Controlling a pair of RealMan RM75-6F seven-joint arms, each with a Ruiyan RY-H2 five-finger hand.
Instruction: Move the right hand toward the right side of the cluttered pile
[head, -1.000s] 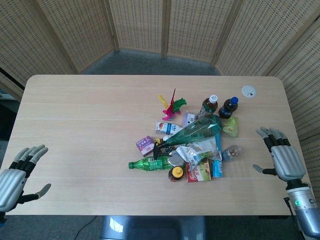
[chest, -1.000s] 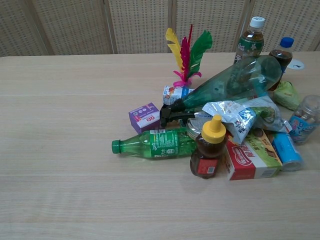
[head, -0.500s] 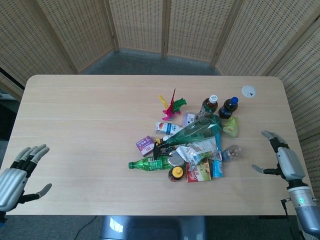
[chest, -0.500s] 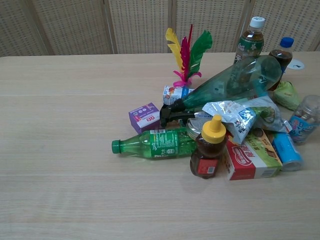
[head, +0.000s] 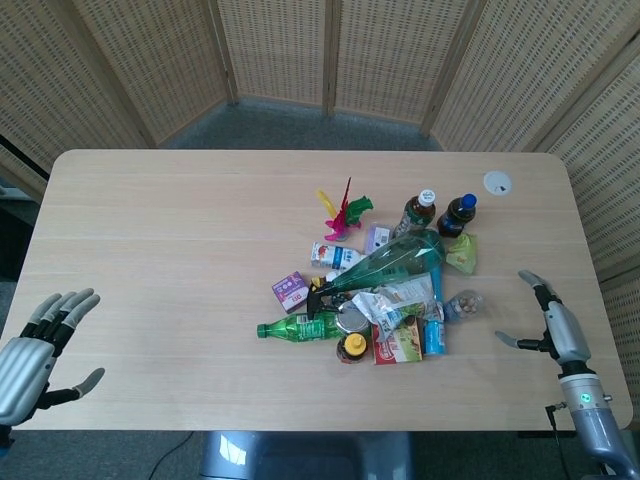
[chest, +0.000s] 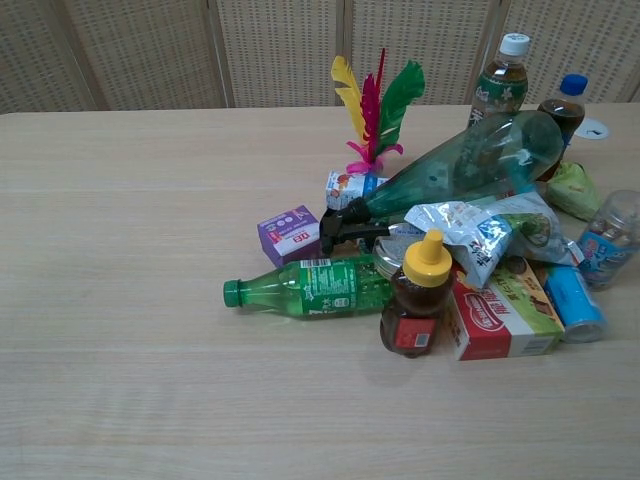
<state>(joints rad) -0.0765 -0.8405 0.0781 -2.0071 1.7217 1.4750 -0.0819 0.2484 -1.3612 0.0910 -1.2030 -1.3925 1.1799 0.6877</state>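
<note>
Right hand (head: 553, 327) turned over the last second from a flat, back-up pose to edge-on, and shifted slightly inward from the table's right edge; thumb now poking toward the cluttered pile (head: 385, 290), other fingers extended and apart, holding nothing; reads as the opening of the reach, with most of the approach left to go; still well apart from the pile's right side, bare tabletop (head: 160, 230) between. Not visible in the chest view, so depth hard to judge.

Pile sitting just right of table centre, unmoved across the frames; its 3 o'clock flank made up of a small clear jar (head: 464, 304) standing upright, a blue can (head: 433, 336) at about 5 o'clock, and a green pouch (head: 461, 253) at about 2 o'clock. Nearest to the incoming hand: the jar, likely to tip over if nudged.

Elsewhere in the heap: large green bottle (head: 392, 259) lying across the top, small green bottle (head: 300, 327) pointing to 9 o'clock, honey bottle (chest: 418, 297) with yellow cap at 6 o'clock, red-and-green box (chest: 504, 308) beside it, purple box (head: 290, 291), feathered shuttlecock (chest: 372, 105) at 11 o'clock, two upright drink bottles (head: 438, 212) at 1 o'clock. White disc (head: 497, 182) lying apart near the far right corner.

Left hand (head: 30, 355) resting at the table's 8 o'clock corner, fingers spread and empty, unchanged and far from the action.
</note>
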